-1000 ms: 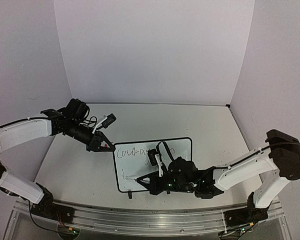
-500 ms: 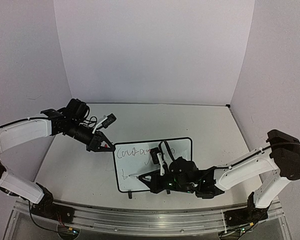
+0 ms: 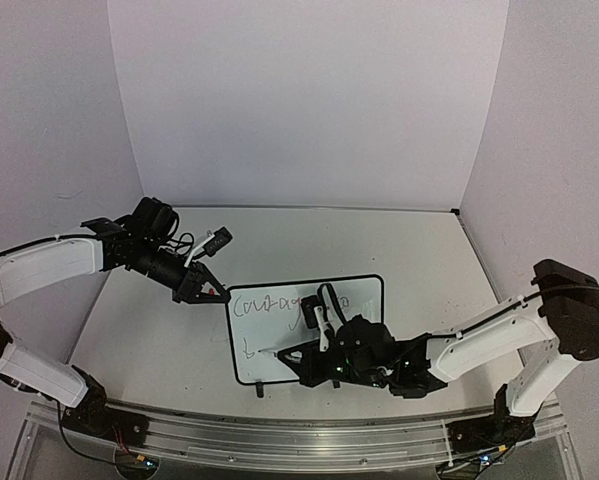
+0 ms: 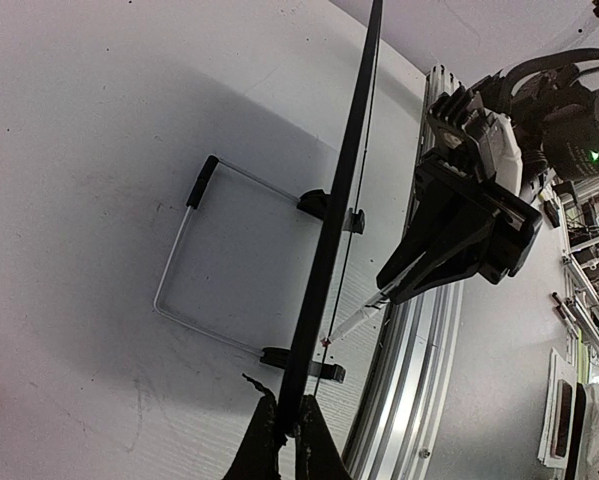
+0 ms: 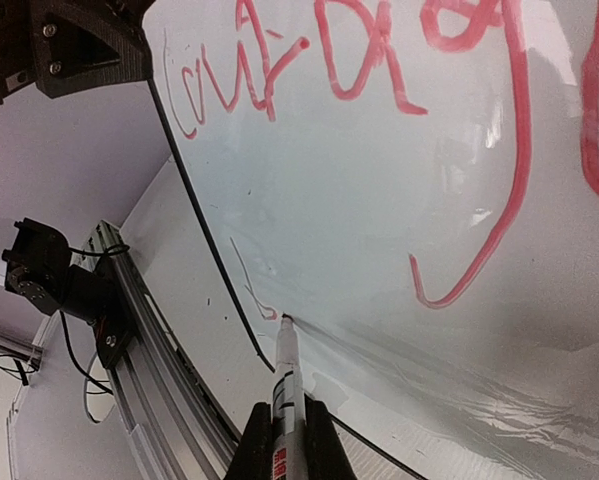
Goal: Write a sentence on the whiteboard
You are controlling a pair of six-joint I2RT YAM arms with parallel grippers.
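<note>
— What is on the left?
— The left gripper (image 3: 209,292) is pinched tight on the far-left corner of the whiteboard (image 3: 364,295); its wrist view shows both fingers (image 4: 264,445) clamped on the black rim.
— And the board?
— Mid-table (image 3: 429,250), near the front edge, propped on a wire stand (image 4: 179,270).
— The sentence (image 3: 269,304)?
— Red cursive along the top, only partly readable, and a first short stroke of a second line low on the left.
— The right side?
— The right gripper (image 5: 284,445) is closed on a white marker (image 5: 285,375), whose tip touches the board at the end of that stroke.
</note>
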